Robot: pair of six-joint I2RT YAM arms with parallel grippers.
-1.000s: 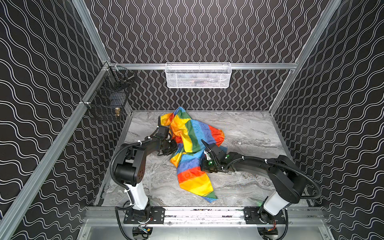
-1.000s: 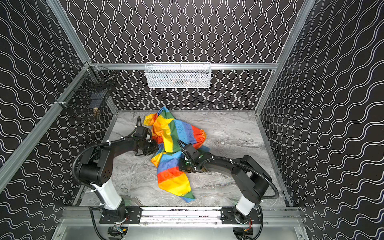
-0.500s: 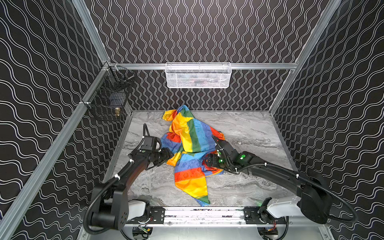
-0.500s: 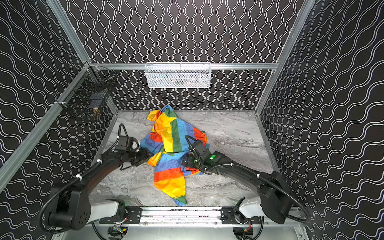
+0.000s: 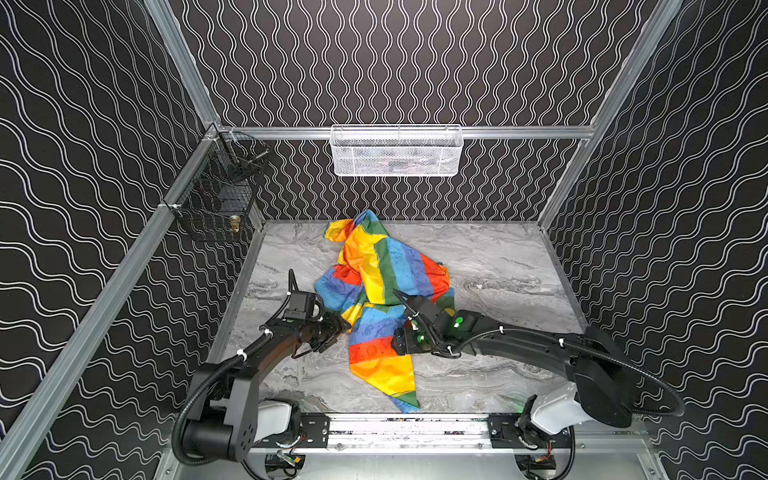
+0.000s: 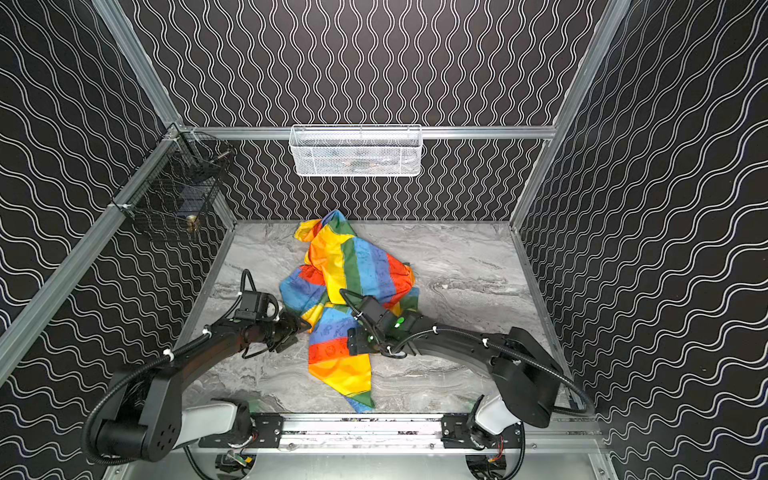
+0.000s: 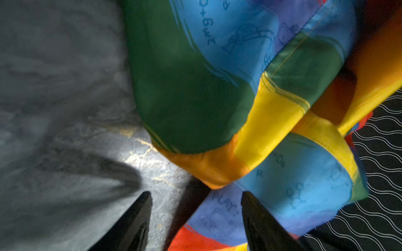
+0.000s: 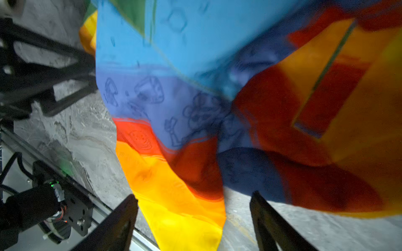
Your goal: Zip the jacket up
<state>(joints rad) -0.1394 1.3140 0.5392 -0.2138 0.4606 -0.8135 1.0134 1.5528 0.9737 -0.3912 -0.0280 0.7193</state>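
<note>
The jacket (image 5: pixel 384 299) (image 6: pixel 347 291) lies crumpled on the marble table, its rainbow stripes running from the back wall towards the front rail. My left gripper (image 5: pixel 345 328) (image 6: pixel 305 326) is at the jacket's left edge. It is open, and blue and orange folds (image 7: pixel 195 87) lie just beyond its tips (image 7: pixel 195 195) without being clamped. My right gripper (image 5: pixel 397 343) (image 6: pixel 353 344) is at the jacket's right side, also open. An orange-yellow flap (image 8: pixel 174 195) hangs between its spread fingers (image 8: pixel 121 217) and touches neither. The zipper cannot be made out.
A white wire basket (image 5: pixel 397 151) hangs on the back wall and a black wire basket (image 5: pixel 216 199) on the left wall. The metal rail (image 5: pixel 407 428) bearing both arm bases runs along the front edge. Bare marble (image 5: pixel 498 270) lies right of the jacket.
Both grippers have opened and let go of the cloth. My left arm has drawn back towards the front, and the jacket lies in about the same place.
</note>
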